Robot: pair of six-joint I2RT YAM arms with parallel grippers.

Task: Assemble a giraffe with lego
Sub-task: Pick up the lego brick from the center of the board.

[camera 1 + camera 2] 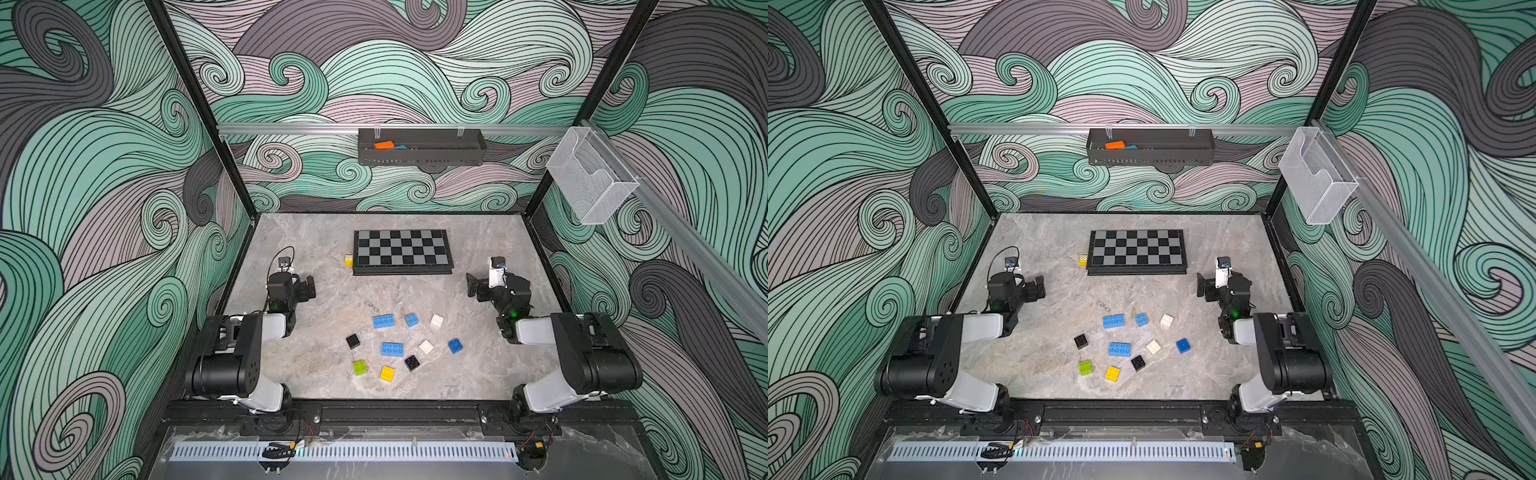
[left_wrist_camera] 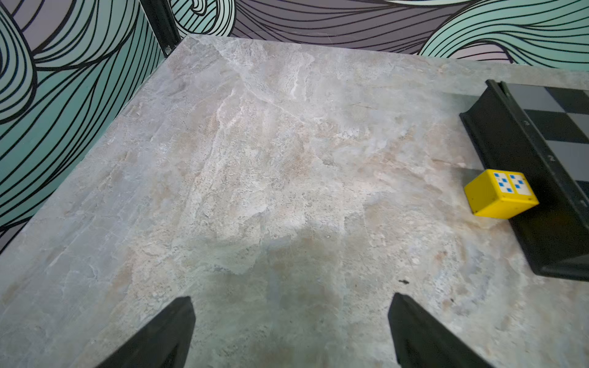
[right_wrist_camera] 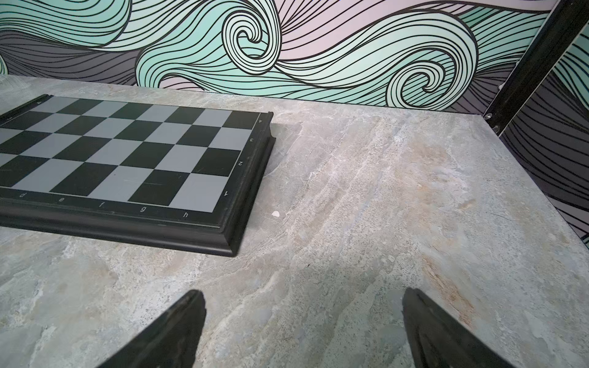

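The lego lies loose on the marble table in both top views, and no giraffe is in view. There are two long blue bricks (image 1: 383, 321) (image 1: 392, 349), two square blue ones (image 1: 411, 319) (image 1: 455, 345), two white (image 1: 436, 321) (image 1: 426, 346), two black (image 1: 353, 341) (image 1: 412, 362), a lime green (image 1: 360, 367) and a yellow (image 1: 387, 373). My left gripper (image 1: 309, 286) (image 2: 291, 298) hovers open to the far left of the bricks. My right gripper (image 1: 471, 284) (image 3: 302, 291) hovers open to their far right. Both hold nothing, and neither wrist view shows any brick.
A black and grey chessboard (image 1: 402, 251) (image 3: 134, 153) lies behind the bricks, with a small yellow dotted die (image 1: 348, 260) (image 2: 500, 194) at its left edge. A black tray (image 1: 422, 156) holding an orange block (image 1: 383, 145) hangs on the back rail. A clear basket (image 1: 590, 178) hangs at right.
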